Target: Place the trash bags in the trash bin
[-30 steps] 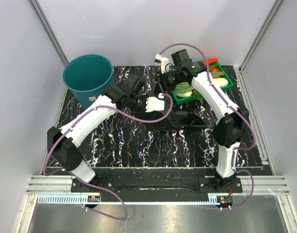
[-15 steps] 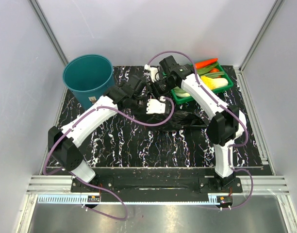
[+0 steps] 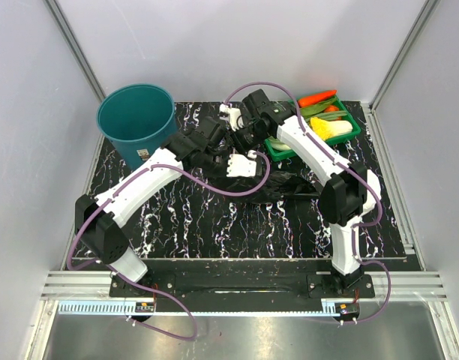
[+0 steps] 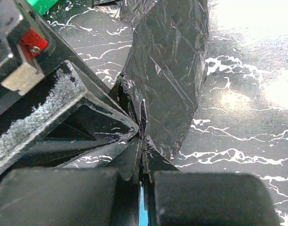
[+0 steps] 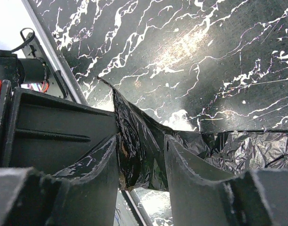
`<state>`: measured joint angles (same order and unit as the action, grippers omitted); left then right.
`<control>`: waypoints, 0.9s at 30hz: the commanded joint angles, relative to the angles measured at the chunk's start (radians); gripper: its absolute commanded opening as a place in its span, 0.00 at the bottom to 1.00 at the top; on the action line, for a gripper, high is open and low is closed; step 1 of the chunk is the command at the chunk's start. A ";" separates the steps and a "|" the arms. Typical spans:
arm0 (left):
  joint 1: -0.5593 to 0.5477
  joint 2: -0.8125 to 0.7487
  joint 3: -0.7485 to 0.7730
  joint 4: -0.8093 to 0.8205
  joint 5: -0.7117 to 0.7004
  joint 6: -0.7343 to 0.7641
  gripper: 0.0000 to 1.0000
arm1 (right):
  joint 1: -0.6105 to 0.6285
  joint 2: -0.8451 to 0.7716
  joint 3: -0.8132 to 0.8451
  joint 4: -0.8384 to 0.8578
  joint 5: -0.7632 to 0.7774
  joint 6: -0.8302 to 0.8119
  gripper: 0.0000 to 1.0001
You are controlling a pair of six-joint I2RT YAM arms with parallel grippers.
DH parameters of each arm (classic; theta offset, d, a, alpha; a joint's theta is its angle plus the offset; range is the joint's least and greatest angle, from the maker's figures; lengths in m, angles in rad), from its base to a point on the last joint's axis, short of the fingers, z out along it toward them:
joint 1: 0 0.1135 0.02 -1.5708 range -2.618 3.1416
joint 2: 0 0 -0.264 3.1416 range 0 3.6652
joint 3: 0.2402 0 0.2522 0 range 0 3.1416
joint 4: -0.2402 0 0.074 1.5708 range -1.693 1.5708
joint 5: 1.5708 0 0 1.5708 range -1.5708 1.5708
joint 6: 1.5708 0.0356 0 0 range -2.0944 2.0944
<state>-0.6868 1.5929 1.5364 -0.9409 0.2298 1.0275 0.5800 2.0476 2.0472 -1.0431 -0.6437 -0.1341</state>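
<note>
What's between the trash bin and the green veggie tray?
Top view: the left end effector and right end effector, the left pinching the trash bag, the right closing on it, between trash bin and tray.

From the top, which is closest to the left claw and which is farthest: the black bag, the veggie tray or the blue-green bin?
1. Bag: pinched in the left claw, mid-table.
2. Tray: back right.
3. Bin: back left corner.

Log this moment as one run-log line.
left gripper: shut on trash bag | right gripper: closing on trash bag | trash bin: no bag inside
</note>
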 commanded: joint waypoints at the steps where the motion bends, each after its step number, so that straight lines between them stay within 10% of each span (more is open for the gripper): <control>1: -0.008 -0.001 0.014 0.028 -0.001 0.016 0.00 | 0.017 0.011 0.002 0.011 0.015 -0.007 0.42; 10: -0.010 -0.010 0.018 0.034 0.005 0.003 0.00 | 0.017 -0.007 -0.022 0.040 0.113 -0.010 0.00; 27: 0.036 -0.065 0.071 -0.085 0.023 -0.066 0.00 | -0.054 -0.124 0.014 0.155 0.624 -0.007 0.00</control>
<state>-0.6678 1.5902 1.5764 -0.9497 0.2493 0.9897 0.5781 1.9888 1.9907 -0.9386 -0.1886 -0.1215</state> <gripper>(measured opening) 0.012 0.009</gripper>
